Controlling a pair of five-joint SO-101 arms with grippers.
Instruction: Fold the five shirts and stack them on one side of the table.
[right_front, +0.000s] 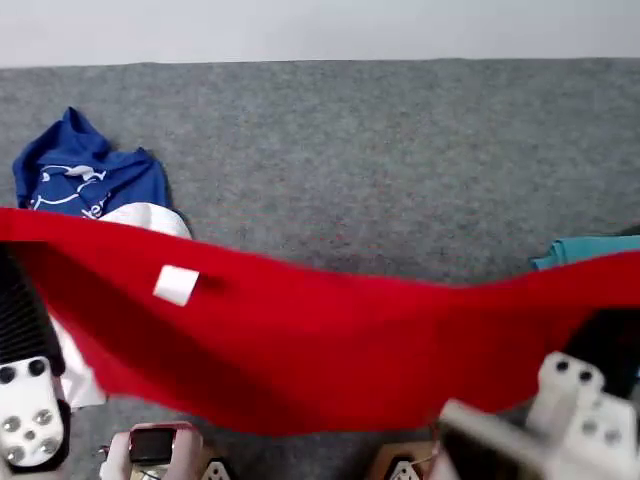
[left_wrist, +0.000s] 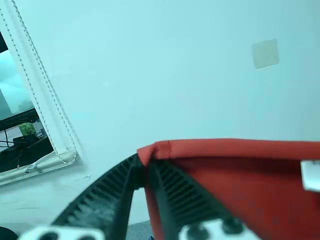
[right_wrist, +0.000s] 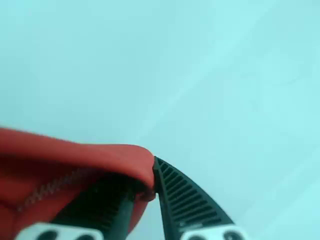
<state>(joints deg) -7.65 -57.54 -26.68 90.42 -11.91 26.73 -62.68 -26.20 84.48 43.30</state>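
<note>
Newbie: Progress check, anyone? How far along is the shirt job?

Regular: Early days imo. Nothing folded that I can spot, and no stack anywhere. The red shirt (right_front: 330, 350) is up in the air, stretched wide across the front of the bench (right_front: 400, 160) between the two arms. The left jaws are pinching one corner of it and the right jaws are clamped on the opposite corner, with the hem nipped tight on both sides. Its white tag (right_front: 176, 285) faces the high camera.

Newbie: And the others?

Regular: The blue shirt (right_front: 85, 175) sits crumpled at the back left of the bench. The white shirt (right_front: 150, 217) is right beside it, partly behind the red one. A teal shirt (right_front: 585, 250) pokes in at the right edge, but only a sliver shows, so I can't tell if that one's folded. That's four by my count. I'd say pretty much all the folding plus the stacking is left.

Newbie: What's the surface like?

Regular: Plain grey felt-ish mat, slightly fuzzy, and I'd guess it grips fabric a bit. Behind it is a bare pale wall (right_front: 320, 30). The left wrist view catches a white stitched strip (left_wrist: 40, 100) and a small square patch (left_wrist: 265, 52) on the wall, with a dark bit of room past the strip.
</note>
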